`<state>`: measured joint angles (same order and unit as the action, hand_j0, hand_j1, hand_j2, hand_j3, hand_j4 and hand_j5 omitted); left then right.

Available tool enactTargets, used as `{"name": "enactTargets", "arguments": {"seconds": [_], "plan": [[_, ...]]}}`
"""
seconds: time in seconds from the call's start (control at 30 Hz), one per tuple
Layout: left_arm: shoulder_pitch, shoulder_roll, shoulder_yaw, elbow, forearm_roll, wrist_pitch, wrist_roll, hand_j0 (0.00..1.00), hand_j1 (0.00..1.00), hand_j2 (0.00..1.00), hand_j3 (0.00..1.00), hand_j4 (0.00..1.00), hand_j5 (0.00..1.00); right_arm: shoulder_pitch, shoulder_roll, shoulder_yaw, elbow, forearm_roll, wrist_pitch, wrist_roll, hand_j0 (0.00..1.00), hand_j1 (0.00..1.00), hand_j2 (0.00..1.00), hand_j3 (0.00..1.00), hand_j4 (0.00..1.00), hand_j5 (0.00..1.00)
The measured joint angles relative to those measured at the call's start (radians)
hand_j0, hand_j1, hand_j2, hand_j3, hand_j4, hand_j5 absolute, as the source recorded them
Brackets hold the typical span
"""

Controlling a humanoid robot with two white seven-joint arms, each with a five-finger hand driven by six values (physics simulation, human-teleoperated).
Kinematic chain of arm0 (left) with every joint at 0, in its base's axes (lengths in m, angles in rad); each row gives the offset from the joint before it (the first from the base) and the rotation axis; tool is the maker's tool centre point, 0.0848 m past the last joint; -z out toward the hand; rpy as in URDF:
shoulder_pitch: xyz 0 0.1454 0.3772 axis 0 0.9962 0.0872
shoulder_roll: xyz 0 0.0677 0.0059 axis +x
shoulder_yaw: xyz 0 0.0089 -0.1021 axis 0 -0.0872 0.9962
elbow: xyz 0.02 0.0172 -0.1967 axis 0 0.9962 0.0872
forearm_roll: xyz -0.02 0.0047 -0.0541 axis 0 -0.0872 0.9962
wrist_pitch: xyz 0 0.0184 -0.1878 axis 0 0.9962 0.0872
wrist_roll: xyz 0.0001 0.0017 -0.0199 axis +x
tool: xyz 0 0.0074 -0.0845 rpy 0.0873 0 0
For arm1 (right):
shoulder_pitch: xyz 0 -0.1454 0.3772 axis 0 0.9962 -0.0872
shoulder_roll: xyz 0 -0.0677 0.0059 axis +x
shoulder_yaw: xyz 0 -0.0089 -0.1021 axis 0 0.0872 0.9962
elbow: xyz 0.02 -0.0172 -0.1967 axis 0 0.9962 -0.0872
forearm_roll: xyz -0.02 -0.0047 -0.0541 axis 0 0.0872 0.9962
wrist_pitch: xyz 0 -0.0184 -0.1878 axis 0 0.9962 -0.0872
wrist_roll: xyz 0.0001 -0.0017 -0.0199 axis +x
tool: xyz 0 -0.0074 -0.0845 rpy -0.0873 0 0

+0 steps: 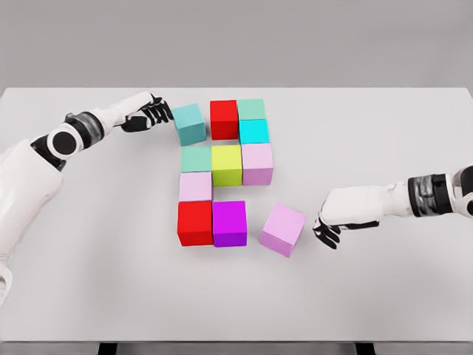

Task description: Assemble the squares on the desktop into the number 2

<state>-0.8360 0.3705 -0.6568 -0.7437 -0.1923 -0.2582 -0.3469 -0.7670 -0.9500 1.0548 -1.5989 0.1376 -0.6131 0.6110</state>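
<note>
Head view of a wide white matte table [89, 296] with a gray wall behind; two white robot arms reach in from either side.

Mid-table, eleven colored plastic cubes approx. form a blocky digit 2.
- Top row: teal cube [190, 123] at left, turned slightly and a bit out of line; red cube [224, 118]; mint-green cube [252, 109].
- Right side below it: bright cyan cube [254, 132].
- Middle row: pale green cube [196, 158], yellow-green cube [227, 163], light pink cube [257, 163].
- Left side below that: pale pink cube [195, 186].
- Bottom row: second red cube [195, 222], purple cube [230, 222].

One lilac cube [283, 229] sits rotated, just beside the purple one w/ a gap between them; it looks like the missing bottom-right piece.

Left hand [146, 112] is at the upper left, dark fingers [160, 111] loosely curled, tips touching or nearly touching the teal cube's left face, grasping nothing.

Right hand [347, 211] hangs near the lilac cube's right side, fingers [326, 233] relaxed and pointing down, holding nothing, not touching it.

Progress, as a judgement: nearly done. Left to do: push the lilac cube flush against the purple one and square it; straighten the teal cube into the top row.
</note>
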Motion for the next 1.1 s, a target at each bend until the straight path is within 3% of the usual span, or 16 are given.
{"name": "enactTargets", "arguments": {"seconds": [0.37,1.1], "plan": [[0.002,0.003,0.003,0.005,-0.001,0.002,0.012,0.45,0.45,0.45,0.45,0.45,0.45,-0.006,0.056,0.001,0.039,0.009,0.0,0.0,0.18,0.18,0.18,0.18,0.18,0.18],[-0.006,-0.039,0.001,0.035,-0.011,0.006,0.035,0.45,0.45,0.45,0.45,0.45,0.45,-0.032,0.101,-0.003,0.072,0.013,0.0,0.0,0.18,0.18,0.18,0.18,0.18,0.18]]}}
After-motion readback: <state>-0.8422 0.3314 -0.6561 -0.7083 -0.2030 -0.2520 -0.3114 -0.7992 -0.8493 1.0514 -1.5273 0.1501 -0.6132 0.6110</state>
